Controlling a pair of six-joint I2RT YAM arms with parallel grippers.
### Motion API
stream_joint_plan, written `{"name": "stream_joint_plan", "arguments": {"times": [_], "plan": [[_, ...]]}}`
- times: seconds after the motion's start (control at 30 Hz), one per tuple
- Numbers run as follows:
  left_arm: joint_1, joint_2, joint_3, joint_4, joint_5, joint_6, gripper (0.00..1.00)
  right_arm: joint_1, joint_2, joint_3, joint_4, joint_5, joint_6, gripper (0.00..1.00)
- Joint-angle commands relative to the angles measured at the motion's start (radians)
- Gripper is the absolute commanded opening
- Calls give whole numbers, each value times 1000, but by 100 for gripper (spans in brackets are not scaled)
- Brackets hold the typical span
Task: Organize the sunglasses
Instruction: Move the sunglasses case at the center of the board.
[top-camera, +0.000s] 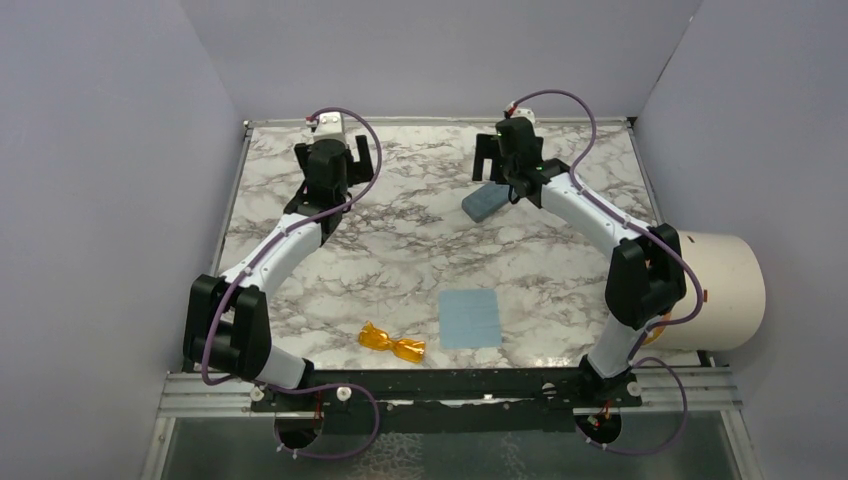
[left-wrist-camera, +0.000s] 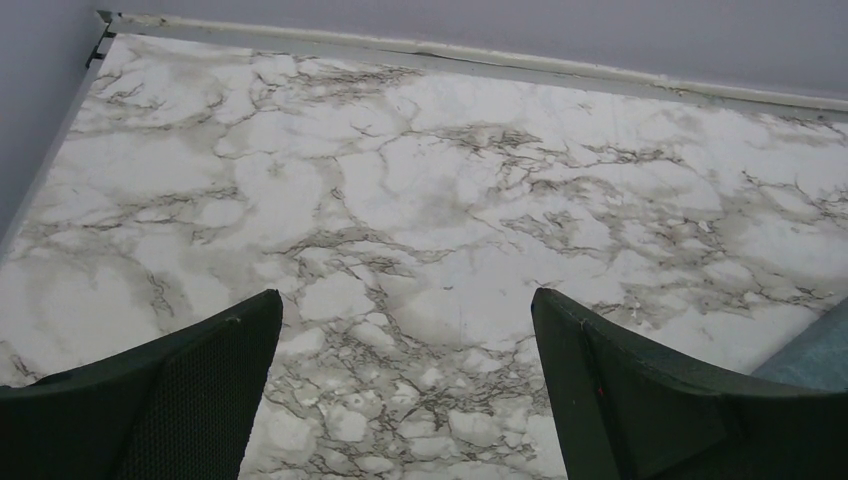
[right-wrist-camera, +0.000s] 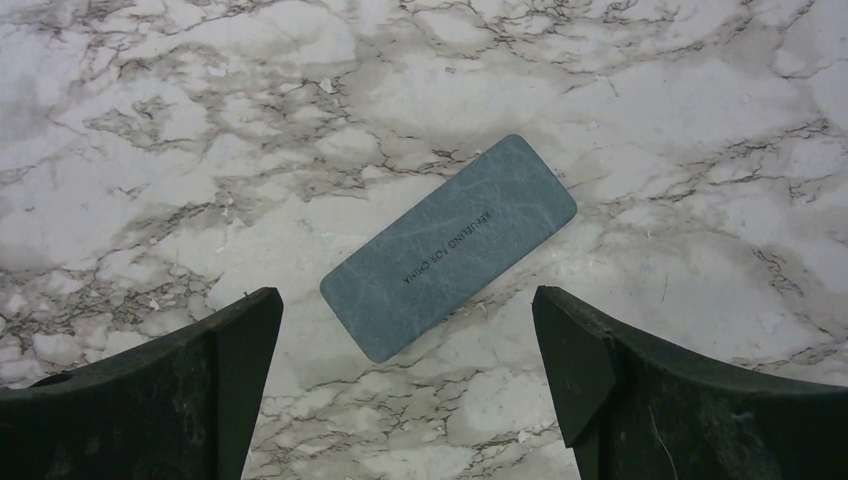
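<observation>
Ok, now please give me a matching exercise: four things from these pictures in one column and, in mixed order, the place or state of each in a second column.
Column one
1. small folded orange-amber translucent sunglasses
2. blue-grey oblong case
3. flat light blue square cloth
4. left gripper

Column two
A. open above bare marble table
B. flat on the far side, below the open right gripper
C. near edge, right of the sunglasses
D. near edge, left of the cloth

Pairs: 1-D, 2-B, 3-C, 4-A
</observation>
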Motion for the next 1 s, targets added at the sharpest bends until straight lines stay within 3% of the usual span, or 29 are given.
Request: {"name": "stream_joint_plan", "arguments": {"times": [0.0, 0.2, 0.57, 0.83, 0.97], "plan": [[6, 8, 11, 51, 80, -23, 99, 2, -21, 18, -27, 9, -6, 98], [6, 23, 8, 77, 96, -17, 95, 4, -23, 7, -37, -19, -19, 96], [3, 97, 14, -33, 37, -86, 95, 4, 86, 128, -266, -115, 98, 91], [-5, 106, -17, -20, 34, -129, 95, 4, 295, 378, -551, -139, 296, 89], [-9, 90, -43, 5, 41, -121, 95, 4, 357, 460, -610, -140, 367, 90]]}}
